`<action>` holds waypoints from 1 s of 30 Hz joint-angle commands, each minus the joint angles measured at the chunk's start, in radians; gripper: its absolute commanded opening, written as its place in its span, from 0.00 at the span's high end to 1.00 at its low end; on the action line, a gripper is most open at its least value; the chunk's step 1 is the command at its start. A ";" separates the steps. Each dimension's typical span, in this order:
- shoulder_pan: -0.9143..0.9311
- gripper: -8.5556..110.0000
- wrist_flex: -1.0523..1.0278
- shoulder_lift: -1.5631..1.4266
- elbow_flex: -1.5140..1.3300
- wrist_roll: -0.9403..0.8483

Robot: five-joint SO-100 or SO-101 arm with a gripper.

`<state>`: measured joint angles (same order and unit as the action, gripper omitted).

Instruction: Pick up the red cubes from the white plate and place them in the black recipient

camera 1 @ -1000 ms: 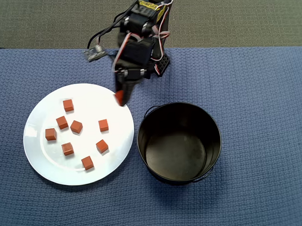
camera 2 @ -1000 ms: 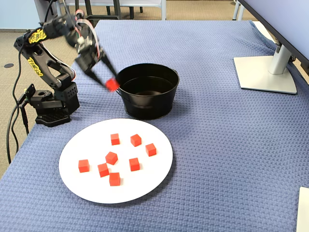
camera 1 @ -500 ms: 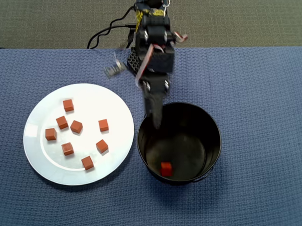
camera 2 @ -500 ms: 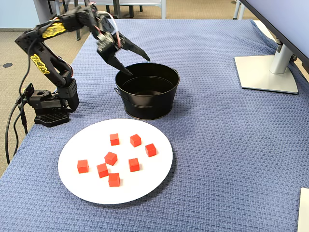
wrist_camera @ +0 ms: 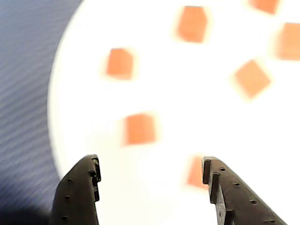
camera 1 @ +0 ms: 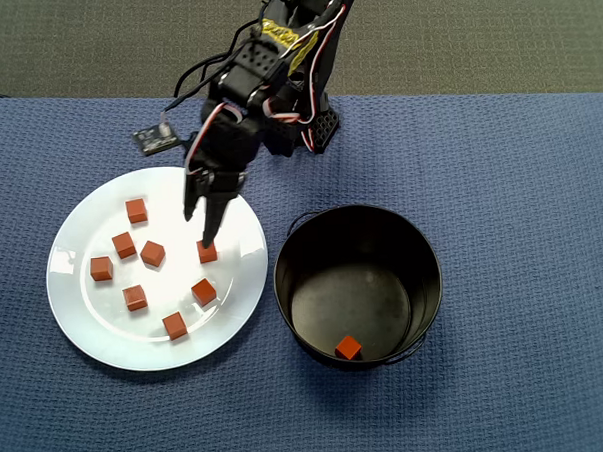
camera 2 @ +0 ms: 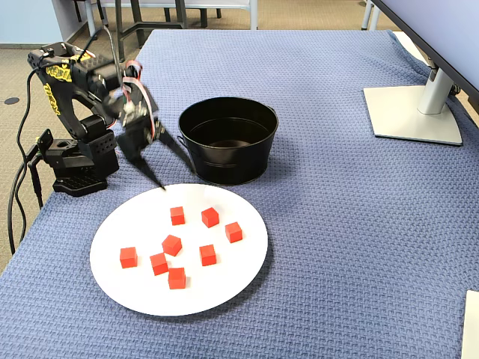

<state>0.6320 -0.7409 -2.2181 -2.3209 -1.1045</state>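
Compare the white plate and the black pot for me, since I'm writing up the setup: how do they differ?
The white plate is flat and shallow; the black pot is deep with straight walls. The plate is wider than the pot. The plate holds eight red cubes; the pot holds one cube. The pot has a thin wire handle, the plate none. Both are round and sit on the blue cloth.

— Where are the cubes (camera 2: 181,245)?
— Eight lie on the white plate (camera 2: 239,273), which sits in front of the black pot (camera 2: 228,150).
— And the gripper (camera 2: 168,161)?
— Partly open and empty, over the plate's far left rim.
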 commanded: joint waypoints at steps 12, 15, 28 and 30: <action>0.026 0.76 -0.052 0.318 0.117 0.199; 0.009 0.76 -0.091 0.367 0.190 0.244; -0.100 0.79 -0.052 0.503 0.221 0.342; -0.110 0.80 -0.048 0.514 0.224 0.362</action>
<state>0.5522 -0.8069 -1.7089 -2.1614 -0.7762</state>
